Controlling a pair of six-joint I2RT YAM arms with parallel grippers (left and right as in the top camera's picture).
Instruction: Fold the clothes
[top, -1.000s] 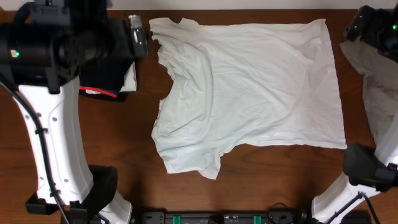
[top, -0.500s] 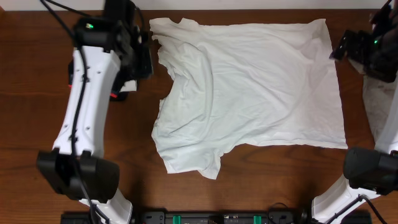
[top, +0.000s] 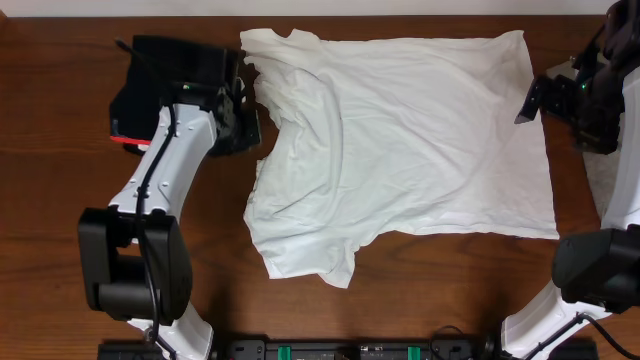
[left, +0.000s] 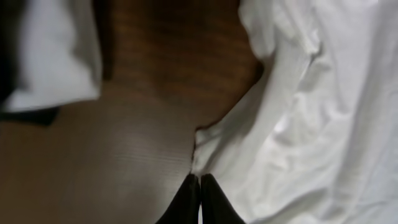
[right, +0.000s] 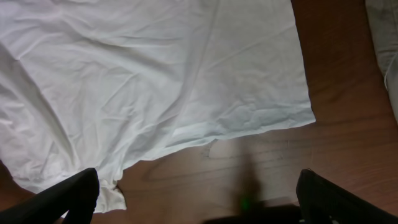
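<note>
plain white t-shirt (top: 400, 140), black red-edged garment (top: 160, 70), grey-beige cloth (right: 387, 43), brown wood-grain table (top: 60, 190)

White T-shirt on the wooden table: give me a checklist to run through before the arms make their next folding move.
1. Large white T-shirt spread out on the brown wooden table: ok, though the side near the left arm is rumpled.
2. Left gripper shut at that rumpled edge: ok.
3. Fabric actually pinched between its fingers: cannot tell.
4. Right gripper open above the opposite edge, holding nothing: ok.
5. Black red-edged garment lying off the T-shirt: ok.
6. Grey-beige garment apart from the T-shirt, bare wood between: ok.
</note>
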